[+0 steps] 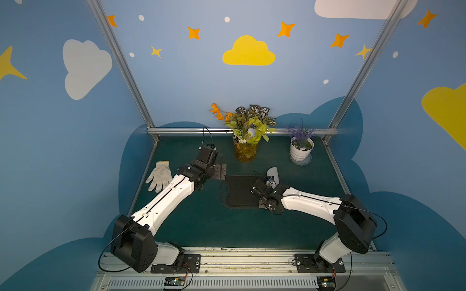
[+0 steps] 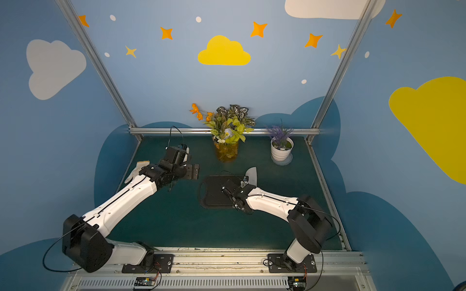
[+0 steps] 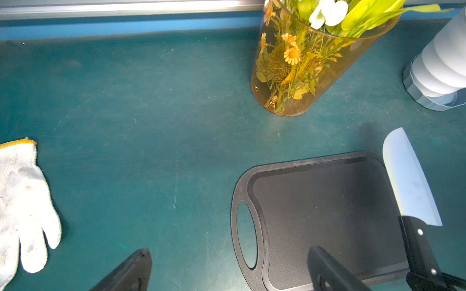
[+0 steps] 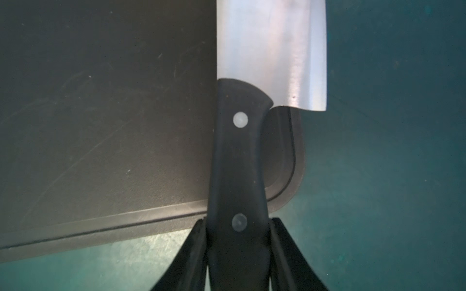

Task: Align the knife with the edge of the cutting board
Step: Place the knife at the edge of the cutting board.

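Observation:
The black cutting board [image 1: 239, 191] [image 2: 214, 191] lies flat on the green table, its handle slot [image 3: 246, 234] at the left end. The knife [image 4: 269, 45], a silver cleaver with a black handle [image 4: 237, 163], runs along the board's right short edge; its blade [image 1: 273, 173] [image 3: 408, 181] sticks out past the far rim. My right gripper [image 4: 238, 224] is shut on the handle near its butt, just off the board's near rim. My left gripper [image 3: 230, 252] [image 1: 219, 171] hovers open and holds nothing, left of the board's slot end.
A white work glove [image 1: 159, 176] [image 3: 22, 209] lies at the left. An amber vase of flowers [image 1: 245, 148] and a white pot of lavender [image 1: 301, 148] stand at the back, behind the board. An aluminium rail [image 1: 242, 131] bounds the table's far edge.

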